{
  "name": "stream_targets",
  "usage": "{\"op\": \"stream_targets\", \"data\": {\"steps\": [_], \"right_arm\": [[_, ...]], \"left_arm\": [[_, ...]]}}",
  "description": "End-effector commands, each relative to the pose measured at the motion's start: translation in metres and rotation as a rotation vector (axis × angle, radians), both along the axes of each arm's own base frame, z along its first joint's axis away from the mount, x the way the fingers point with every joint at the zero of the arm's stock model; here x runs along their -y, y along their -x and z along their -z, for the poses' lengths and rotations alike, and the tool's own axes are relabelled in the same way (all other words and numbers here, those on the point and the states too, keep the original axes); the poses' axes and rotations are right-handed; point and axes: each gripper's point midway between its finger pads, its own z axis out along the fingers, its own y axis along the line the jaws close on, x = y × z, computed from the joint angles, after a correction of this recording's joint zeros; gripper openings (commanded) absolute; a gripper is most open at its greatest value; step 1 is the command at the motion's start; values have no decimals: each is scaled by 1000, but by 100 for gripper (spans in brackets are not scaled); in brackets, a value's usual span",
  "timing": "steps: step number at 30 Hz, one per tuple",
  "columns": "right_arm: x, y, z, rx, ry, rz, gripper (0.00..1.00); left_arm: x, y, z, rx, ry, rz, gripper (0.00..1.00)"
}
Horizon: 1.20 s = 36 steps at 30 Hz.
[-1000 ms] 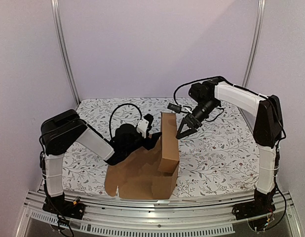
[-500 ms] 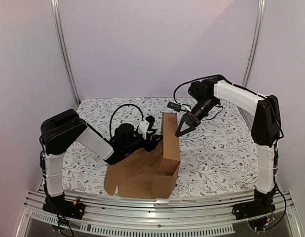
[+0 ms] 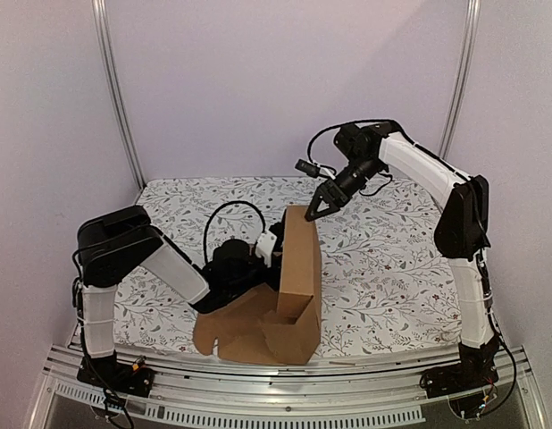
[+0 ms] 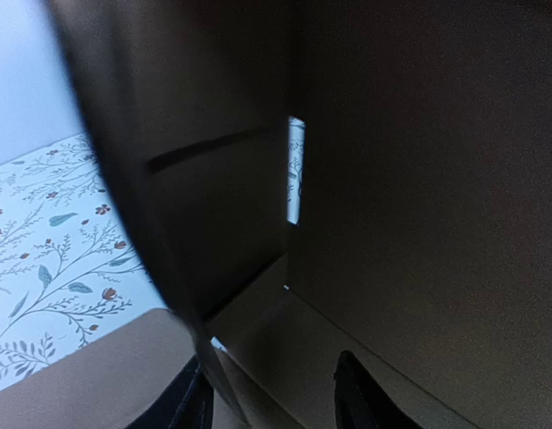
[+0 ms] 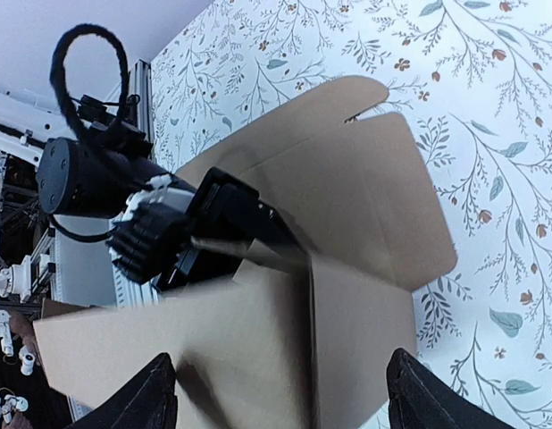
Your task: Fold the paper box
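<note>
The paper box [image 3: 298,268] is brown corrugated cardboard, partly folded, near the table's front middle. One tall panel stands upright and lower flaps spread to its left. My left gripper [image 3: 269,247] is low against the left side of that panel. In the left wrist view it is [image 4: 274,398] half open, with shadowed cardboard [image 4: 419,179] filling the frame and a wall edge beside its left finger [image 4: 191,402]. My right gripper [image 3: 317,206] is open and empty, just above the panel's top edge. The right wrist view [image 5: 285,393] looks down on the box [image 5: 347,206] and the left gripper [image 5: 196,232].
A floral cloth [image 3: 392,259] covers the table. An aluminium rail [image 3: 276,393] runs along the front edge. Two metal posts [image 3: 115,98] stand at the back corners against a plain wall. Both arm bases stand at the front corners.
My right gripper has risen and moved back to the left, from beside the upright panel to above its top edge. The panel has shifted a little left and stands more upright.
</note>
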Motion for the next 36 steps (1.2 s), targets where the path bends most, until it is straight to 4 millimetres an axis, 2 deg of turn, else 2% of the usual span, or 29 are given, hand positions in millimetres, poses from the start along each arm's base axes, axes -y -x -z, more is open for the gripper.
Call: {"op": "stream_targets", "data": {"steps": [1, 8, 11, 18, 21, 23, 24, 26, 29, 33, 34, 36], "right_arm": [[-1, 7, 19, -142, 32, -4, 79], [-14, 3, 25, -158, -32, -39, 79], [-7, -2, 15, -124, -28, -18, 79], [43, -31, -54, 44, -56, 147, 83], [66, -24, -85, 80, -72, 200, 85], [78, -17, -90, 94, -49, 221, 85], [84, -11, -94, 110, -34, 228, 86], [95, 0, -95, 137, 3, 245, 86], [114, 11, -77, 128, 107, 298, 86], [161, 17, -35, 30, 236, 463, 85], [177, 23, -15, -29, 269, 516, 85], [208, 31, -1, -79, 303, 600, 84]], "left_arm": [[11, 23, -5, 14, 45, 9, 46], [15, 44, -23, 89, 59, -109, 46], [15, 49, -30, 114, 46, -137, 46], [-2, 44, -35, 130, -41, -209, 51], [-11, 46, -42, 126, -98, -209, 54], [-17, 51, -46, 104, -140, -194, 56], [-22, 54, -55, 91, -142, -191, 57], [-28, 58, -52, 38, -197, -167, 59], [-31, 64, -39, -56, -300, -108, 59], [-30, 72, -30, -165, -384, -62, 56], [-30, 74, -26, -195, -398, -56, 54], [-29, 77, -18, -238, -417, -50, 52]]}}
